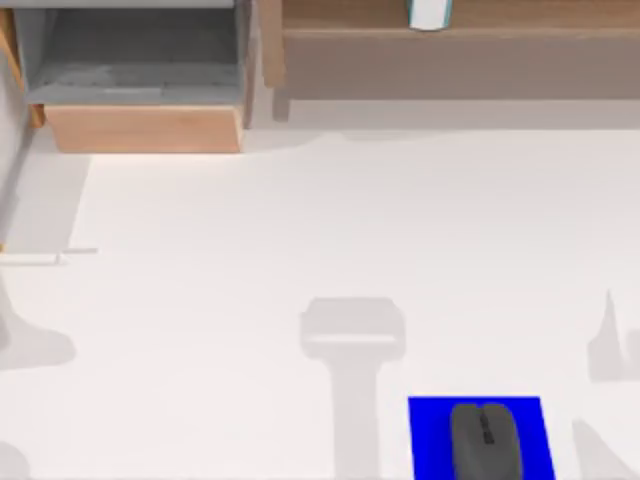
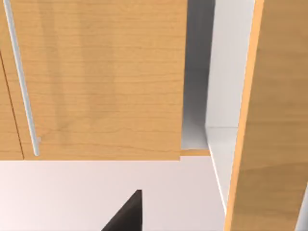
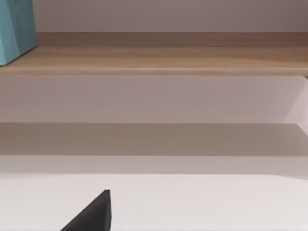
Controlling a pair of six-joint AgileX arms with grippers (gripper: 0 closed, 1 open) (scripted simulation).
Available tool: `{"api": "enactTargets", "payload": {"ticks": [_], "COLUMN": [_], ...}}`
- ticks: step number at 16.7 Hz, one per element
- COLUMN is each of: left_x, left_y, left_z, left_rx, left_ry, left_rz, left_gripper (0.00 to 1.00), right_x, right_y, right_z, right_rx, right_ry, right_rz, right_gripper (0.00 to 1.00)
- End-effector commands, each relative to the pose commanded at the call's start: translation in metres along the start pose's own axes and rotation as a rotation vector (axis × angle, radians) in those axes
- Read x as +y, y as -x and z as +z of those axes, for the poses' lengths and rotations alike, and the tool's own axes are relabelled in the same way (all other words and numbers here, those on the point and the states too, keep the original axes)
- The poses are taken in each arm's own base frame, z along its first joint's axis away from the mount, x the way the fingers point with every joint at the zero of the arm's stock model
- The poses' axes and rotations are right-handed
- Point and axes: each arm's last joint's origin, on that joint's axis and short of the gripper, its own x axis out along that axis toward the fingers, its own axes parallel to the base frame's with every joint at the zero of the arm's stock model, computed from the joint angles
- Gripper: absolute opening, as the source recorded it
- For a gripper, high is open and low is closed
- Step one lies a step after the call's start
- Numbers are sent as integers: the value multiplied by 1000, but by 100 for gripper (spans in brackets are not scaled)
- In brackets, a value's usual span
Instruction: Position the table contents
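I am seeing the mouse (image 1: 486, 438) lying on a blue mat (image 1: 432, 432) at the near edge of the desk (image 1: 300, 230), toward its right corner, its long axis running from near edge to far. The white item (image 1: 429, 13) with light-blue edges is standing on the wooden shelf (image 1: 500, 45) along the desk's far edge, right of the middle; my right wrist view is showing its blue side (image 3: 17, 29) upright at one end of that shelf (image 3: 159, 60), with a shadowed gap beneath the board. A wooden cabinet (image 1: 145, 125) is sitting open at the far left corner. My left gripper (image 2: 126, 216) is facing a wooden cabinet front (image 2: 101, 82) with a slim metal handle (image 2: 21, 82), and a dark finger tip is poking into view over the white surface. My right gripper (image 3: 91, 214) is facing the shelf, one dark tip showing likewise. Whether either pair of fingers is apart or together, I cannot tell. The middle and left of the desk are lying open, crossed by soft shadows.
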Motion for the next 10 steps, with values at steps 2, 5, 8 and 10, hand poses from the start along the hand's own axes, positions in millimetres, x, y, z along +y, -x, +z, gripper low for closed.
{"api": "enactTargets", "payload": {"ticks": [2,5,8,10], "left_x": [0,0,0,0], "left_y": [0,0,0,0], "left_z": [0,0,0,0], "left_rx": [0,0,0,0], "left_ry": [0,0,0,0], "left_rz": [0,0,0,0], "left_gripper": [47,25,2,0], "right_x": [0,0,0,0], "right_y": [0,0,0,0], "right_z": [0,0,0,0], "right_rx": [0,0,0,0], "right_ry": [0,0,0,0], "right_rz": [0,0,0,0], "right_gripper": [100,100,100,100]}}
